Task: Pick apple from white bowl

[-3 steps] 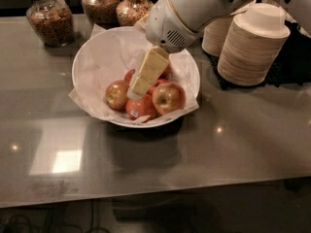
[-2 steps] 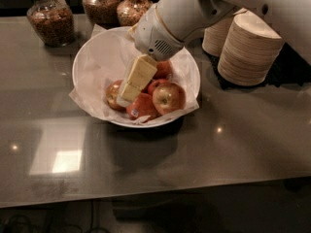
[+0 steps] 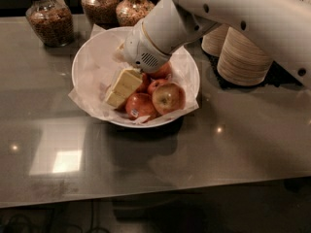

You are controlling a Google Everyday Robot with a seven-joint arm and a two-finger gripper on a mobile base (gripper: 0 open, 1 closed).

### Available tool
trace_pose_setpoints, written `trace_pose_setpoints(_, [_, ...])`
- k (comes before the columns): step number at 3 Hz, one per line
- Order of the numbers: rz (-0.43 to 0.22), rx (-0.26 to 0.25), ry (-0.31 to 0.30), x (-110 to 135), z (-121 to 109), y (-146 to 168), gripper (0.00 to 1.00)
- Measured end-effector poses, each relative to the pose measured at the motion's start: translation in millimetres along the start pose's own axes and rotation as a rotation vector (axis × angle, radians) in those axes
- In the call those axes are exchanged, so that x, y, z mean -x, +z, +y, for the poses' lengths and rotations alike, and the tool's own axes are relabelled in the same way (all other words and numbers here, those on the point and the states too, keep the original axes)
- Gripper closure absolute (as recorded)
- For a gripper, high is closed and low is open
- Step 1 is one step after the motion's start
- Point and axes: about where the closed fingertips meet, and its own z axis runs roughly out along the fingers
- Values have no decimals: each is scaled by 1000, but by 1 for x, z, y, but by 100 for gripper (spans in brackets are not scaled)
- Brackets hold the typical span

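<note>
The white bowl (image 3: 87, 62), lined with crinkled white paper, stands on the dark table at the back centre. The apple (image 3: 168, 97), pale yellow-gold with a red blush, lies at the bowl's right front. A red apple with a sticker (image 3: 140, 106) lies to its left, and a small dark-red apple (image 3: 155, 85) lies behind them. My gripper (image 3: 121, 88), cream-coloured, reaches down into the bowl's left half, just left of the sticker apple and apart from the yellow-gold apple. It hides what lies under it.
Three glass jars (image 3: 48, 19) of dry food stand along the back left. Stacks of off-white paper bowls (image 3: 245, 57) stand right of the white bowl, under my arm (image 3: 233, 8). The table's front edge (image 3: 146, 195) runs along the bottom.
My gripper has moved left and lower into the bowl, from above the apples to the bowl's left side. It now covers the apple that showed at the left.
</note>
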Motion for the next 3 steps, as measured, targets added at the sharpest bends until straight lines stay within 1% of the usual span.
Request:
trace_pose_setpoints(1, [18, -17, 2, -5, -1, 5, 22])
trace_pose_setpoints(2, [47, -57, 22, -27, -9, 3, 20])
trace_pose_setpoints(3, [47, -57, 22, -27, -9, 3, 21])
